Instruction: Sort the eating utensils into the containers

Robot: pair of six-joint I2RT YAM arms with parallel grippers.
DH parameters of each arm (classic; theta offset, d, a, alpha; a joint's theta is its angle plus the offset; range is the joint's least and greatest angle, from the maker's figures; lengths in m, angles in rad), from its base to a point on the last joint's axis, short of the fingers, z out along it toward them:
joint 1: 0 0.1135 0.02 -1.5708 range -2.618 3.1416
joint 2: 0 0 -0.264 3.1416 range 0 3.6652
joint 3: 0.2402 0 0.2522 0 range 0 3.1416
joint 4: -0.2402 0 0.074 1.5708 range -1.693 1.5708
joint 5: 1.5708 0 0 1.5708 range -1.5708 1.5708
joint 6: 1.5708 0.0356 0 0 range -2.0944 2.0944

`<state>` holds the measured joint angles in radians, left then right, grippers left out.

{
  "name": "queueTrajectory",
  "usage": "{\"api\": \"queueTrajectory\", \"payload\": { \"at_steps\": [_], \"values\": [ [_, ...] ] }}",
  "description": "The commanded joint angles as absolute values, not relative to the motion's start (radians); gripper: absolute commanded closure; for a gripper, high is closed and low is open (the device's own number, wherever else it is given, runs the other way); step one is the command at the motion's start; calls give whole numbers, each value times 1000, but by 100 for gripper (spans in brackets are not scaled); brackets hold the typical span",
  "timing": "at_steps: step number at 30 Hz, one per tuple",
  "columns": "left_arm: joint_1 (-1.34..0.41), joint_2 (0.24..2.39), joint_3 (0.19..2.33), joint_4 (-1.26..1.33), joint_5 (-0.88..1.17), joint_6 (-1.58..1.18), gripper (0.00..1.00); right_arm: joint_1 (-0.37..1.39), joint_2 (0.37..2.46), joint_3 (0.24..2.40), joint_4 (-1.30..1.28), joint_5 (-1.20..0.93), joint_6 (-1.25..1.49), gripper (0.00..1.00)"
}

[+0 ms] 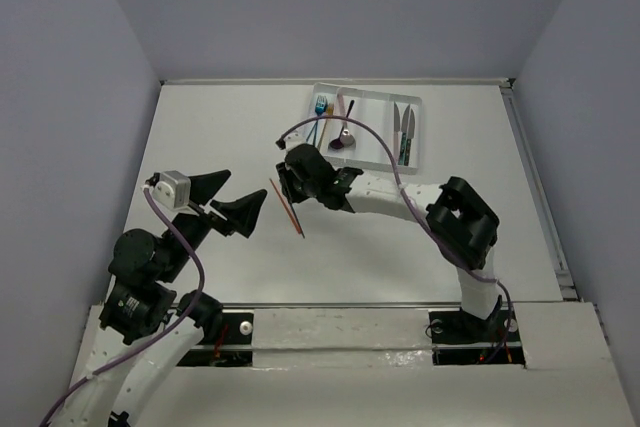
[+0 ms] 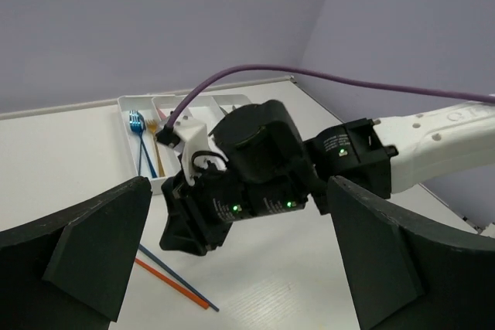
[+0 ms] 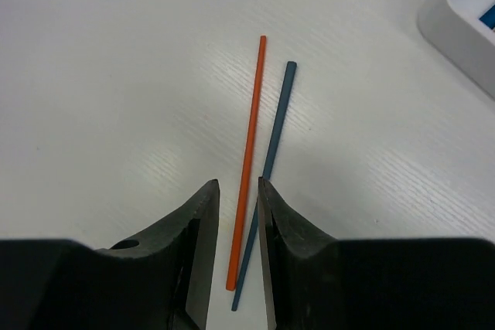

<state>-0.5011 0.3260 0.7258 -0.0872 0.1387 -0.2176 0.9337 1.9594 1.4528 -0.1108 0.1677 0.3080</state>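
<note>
1. Near the middle of the white table, the red chopstick and teal chopstick lie side by side, outside the white plastic tray at the far end.
2. The right wrist view shows the right gripper over them. Its black fingers stand a narrow gap apart with the red stick between them, and contact cannot be told.
3. Only the overhead view shows the silver knives in the tray's right compartment and the purple spoon left of them.
4. Left wrist view: the blue fork and gold fork lie at the tray's left end.
5. The left gripper is spread wide, holding nothing.
6. Both sticks are thin, straight and matte — lettering on the right arm is cut off and unreadable.
</note>
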Motion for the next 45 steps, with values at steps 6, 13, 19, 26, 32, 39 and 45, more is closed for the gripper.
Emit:
{"api": "queueTrajectory", "payload": {
  "at_steps": [6, 13, 19, 26, 32, 39, 45],
  "values": [
    [-482, 339, 732, -32, 156, -210, 1, 957, 2105, 1592, -184, 316, 296, 67],
    [-482, 334, 733, -32, 158, -210, 1, 977, 2171, 1634, -222, 311, 305, 67],
    [-482, 331, 733, -32, 160, -210, 1, 986, 2178, 1637, -225, 334, 311, 67],
    [-482, 327, 732, -34, 160, -210, 1, 996, 2206, 1641, -259, 380, 318, 68],
    [-482, 327, 733, -34, 160, -212, 1, 996, 2226, 1643, -275, 393, 324, 75],
    [-482, 327, 733, -34, 160, -212, 1, 996, 2226, 1647, -307, 469, 311, 100],
    [-482, 327, 733, -34, 161, -210, 1, 983, 2135, 1589, -232, 522, 232, 100]
  ]
}}
